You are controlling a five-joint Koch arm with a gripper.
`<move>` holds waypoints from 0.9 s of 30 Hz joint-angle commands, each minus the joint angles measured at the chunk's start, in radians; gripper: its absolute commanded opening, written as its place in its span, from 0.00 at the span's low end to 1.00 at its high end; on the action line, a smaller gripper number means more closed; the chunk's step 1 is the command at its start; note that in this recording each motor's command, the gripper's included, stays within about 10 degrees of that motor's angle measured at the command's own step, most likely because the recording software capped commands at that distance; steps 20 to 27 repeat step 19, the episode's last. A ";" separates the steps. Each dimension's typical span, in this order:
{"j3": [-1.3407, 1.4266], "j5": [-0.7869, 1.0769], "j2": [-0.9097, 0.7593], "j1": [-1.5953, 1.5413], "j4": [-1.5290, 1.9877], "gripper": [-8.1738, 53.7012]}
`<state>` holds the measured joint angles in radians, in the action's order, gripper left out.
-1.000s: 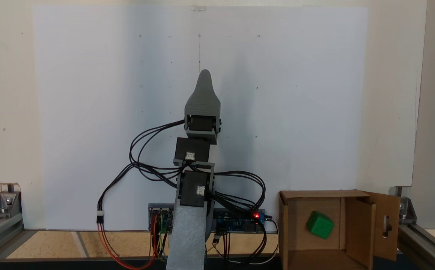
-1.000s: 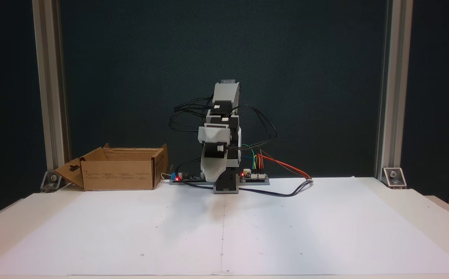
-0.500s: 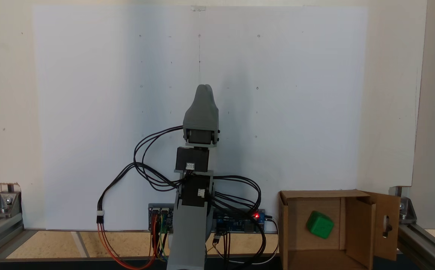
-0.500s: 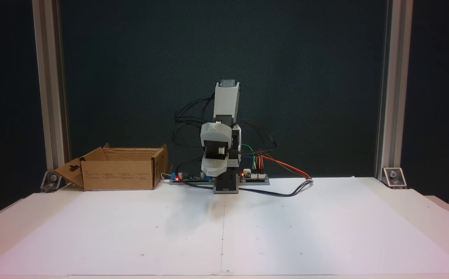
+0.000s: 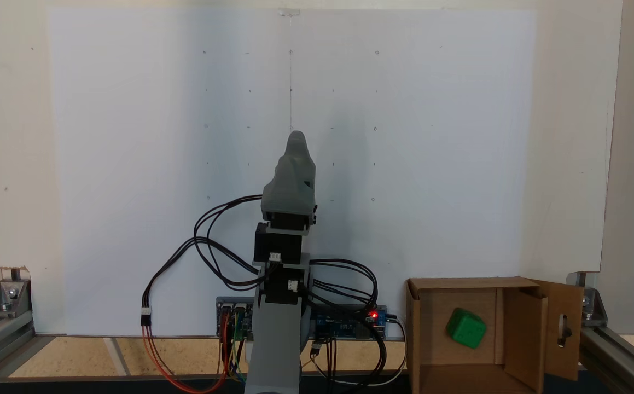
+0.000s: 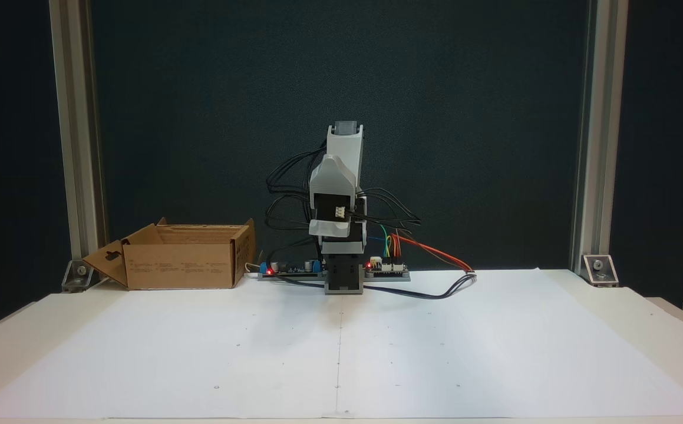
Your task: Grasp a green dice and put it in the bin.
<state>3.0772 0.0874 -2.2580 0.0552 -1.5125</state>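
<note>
Dice (image 5: pixel 466 327) sits in the bin (image 5: pixel 453 284); gripper (image 5: pixel 295 143) (jaw gap unreadable) hangs empty-looking over the sheet — fold home gently.

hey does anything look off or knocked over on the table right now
Nothing stands out. The green dice lies inside the bin, tipped at an angle. The bin sits upright beside the arm's base, one slotted flap folded outward. The gripper hovers over the bare white sheet, away from the bin.
</note>
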 commanded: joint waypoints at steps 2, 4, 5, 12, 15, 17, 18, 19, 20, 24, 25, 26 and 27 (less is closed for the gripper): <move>0.049 -0.038 -0.109 -0.037 -0.051 0.84; 0.049 -0.038 -0.109 -0.052 -0.049 0.84; 0.049 -0.038 -0.109 -0.052 -0.048 0.84; 0.049 -0.037 -0.109 -0.051 -0.048 0.84; 0.049 -0.035 -0.109 -0.049 -0.046 0.84; 0.049 -0.035 -0.109 -0.048 -0.046 0.84; 0.049 -0.035 -0.109 -0.048 -0.046 0.84; 0.049 -0.035 -0.109 -0.048 -0.046 0.84; 0.049 -0.035 -0.109 -0.048 -0.046 0.84; 0.049 -0.035 -0.109 -0.048 -0.046 0.84; 0.049 -0.035 -0.109 -0.048 -0.046 0.84; 0.049 -0.035 -0.109 -0.048 -0.046 0.84; 0.049 -0.035 -0.109 -0.048 -0.046 0.84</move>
